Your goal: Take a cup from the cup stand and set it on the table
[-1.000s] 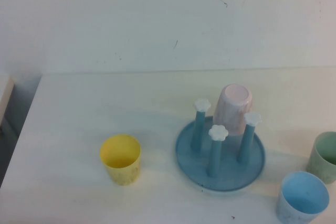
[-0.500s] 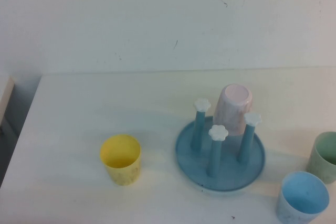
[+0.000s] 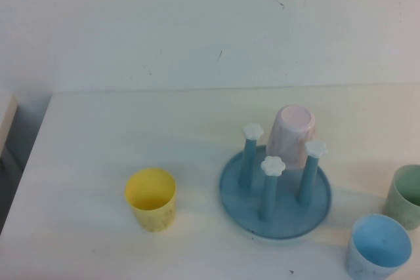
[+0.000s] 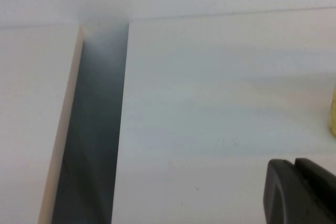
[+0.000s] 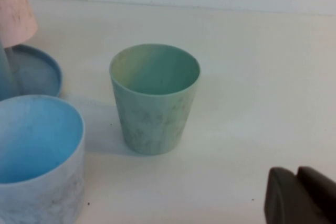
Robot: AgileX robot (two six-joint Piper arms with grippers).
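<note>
While the pink cup [image 3: 293,136] sits upside down on the blue cup stand [image 3: 275,201], you have both the left gripper [image 4: 295,167] and right gripper [image 5: 297,176] closed, empty, well apart from it.

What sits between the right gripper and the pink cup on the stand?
The green cup and light blue cup stand upright on the table between the shut right gripper and the pink cup, inverted on the cup stand. The shut left gripper is parked near the table's left edge.
</note>
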